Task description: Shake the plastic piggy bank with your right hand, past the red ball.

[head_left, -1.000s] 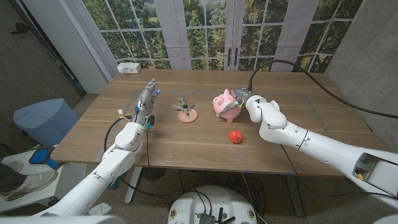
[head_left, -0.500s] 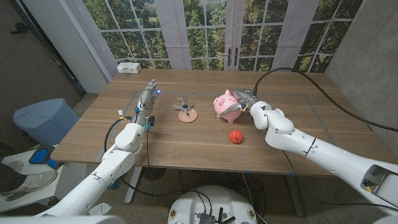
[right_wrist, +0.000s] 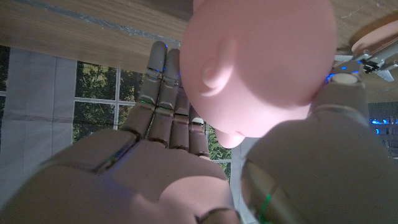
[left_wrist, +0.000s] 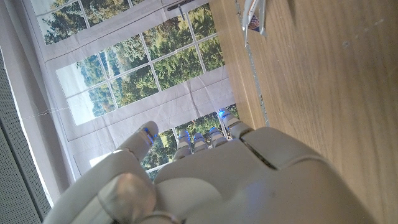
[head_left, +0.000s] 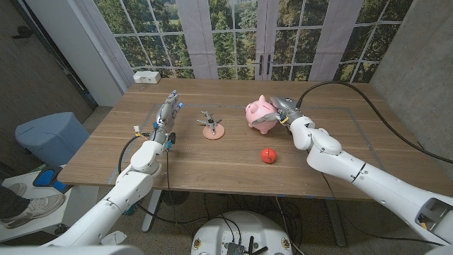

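The right hand [head_left: 284, 110] grips the pink piggy bank [head_left: 258, 114] in its fingers [right_wrist: 163, 93], above the worktop [head_left: 212, 159]; the red ball [head_left: 267, 154] lies nearer the robot. The left hand [head_left: 167, 113] holds nothing, its fingers released.

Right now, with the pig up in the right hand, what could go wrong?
1. The smooth pink plastic piggy bank is held between the thumb and fingers of the right hand; a hard shake could let it slip out.
2. If it drops, the small red ball lies nearer the robot and could get knocked rolling.
3. A wide swing toward the left could reach the small metal piece on the pink round disc.
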### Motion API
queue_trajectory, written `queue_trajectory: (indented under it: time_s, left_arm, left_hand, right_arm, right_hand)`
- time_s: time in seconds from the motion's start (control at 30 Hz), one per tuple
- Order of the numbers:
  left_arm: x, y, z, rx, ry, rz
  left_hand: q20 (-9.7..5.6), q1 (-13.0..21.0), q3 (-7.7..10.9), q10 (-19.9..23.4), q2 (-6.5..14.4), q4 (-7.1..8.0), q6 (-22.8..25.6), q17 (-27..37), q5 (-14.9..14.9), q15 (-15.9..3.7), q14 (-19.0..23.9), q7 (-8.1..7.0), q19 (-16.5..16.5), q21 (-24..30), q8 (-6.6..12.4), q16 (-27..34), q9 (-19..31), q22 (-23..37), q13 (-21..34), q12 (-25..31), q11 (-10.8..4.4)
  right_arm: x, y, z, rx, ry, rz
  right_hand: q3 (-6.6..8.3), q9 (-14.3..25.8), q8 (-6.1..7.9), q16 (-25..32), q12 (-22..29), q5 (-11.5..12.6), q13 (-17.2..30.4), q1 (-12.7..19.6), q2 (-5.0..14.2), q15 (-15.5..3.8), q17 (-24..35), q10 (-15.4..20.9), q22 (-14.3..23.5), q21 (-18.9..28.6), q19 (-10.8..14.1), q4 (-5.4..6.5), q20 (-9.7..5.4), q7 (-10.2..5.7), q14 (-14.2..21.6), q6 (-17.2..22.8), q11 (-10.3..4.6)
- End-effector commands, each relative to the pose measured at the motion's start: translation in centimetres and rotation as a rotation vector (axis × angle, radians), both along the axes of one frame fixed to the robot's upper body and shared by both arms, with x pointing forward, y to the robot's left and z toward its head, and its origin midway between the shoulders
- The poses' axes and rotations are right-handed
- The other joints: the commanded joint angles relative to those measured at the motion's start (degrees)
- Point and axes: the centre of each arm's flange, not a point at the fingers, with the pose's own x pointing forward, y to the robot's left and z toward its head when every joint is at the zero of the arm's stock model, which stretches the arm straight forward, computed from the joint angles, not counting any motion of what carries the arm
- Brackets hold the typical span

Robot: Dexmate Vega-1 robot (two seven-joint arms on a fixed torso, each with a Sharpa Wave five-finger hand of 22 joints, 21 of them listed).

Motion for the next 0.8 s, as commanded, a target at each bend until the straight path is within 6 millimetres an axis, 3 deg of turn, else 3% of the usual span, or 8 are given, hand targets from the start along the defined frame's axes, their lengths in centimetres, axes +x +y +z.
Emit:
queue_trajectory:
  time_s: [0.03, 0.8]
  left_arm:
    - [0.0, 0.0, 0.1, 0.001, -0.004, 0.001]
    - [0.7, -0.3, 1.1, 0.009, -0.002, 0.001]
  left_hand:
    - [-2.88, -0.51, 0.02, -0.05, 2.35, -0.21, 0.12, 0.17, 0.34, -3.22, 0.12, -0.25, 0.77, 0.13, 0.25, 0.09, 0.32, 0.17, 0.3, 0.04, 0.34]
    - [-2.84, -0.47, -0.05, 0.08, 2.41, -0.48, 0.2, 0.17, 0.31, -3.26, 0.25, -0.27, 0.8, 0.1, 0.28, 0.12, 0.32, 0.18, 0.3, 0.08, 0.28]
  right_arm:
    - [-0.3, -1.8, 0.4, 0.128, -0.088, -0.001]
    - [0.1, -4.6, 1.1, 0.35, -0.171, 0.009]
  right_hand:
    - [7.05, 0.21, 0.54, 0.01, -0.06, 0.43, 8.01, 25.2, 24.55, -20.52, 33.38, 17.73, -0.12, 0.55, -1.38, -0.37, -2.52, -16.13, 13.92, 23.68, -17.81]
    - [7.45, 0.2, 0.75, -1.04, 0.07, 1.73, 10.17, 25.05, 23.75, -20.53, 34.51, 18.68, -1.68, 2.12, -1.64, -0.25, -2.89, -15.83, 14.89, 24.61, -17.58]
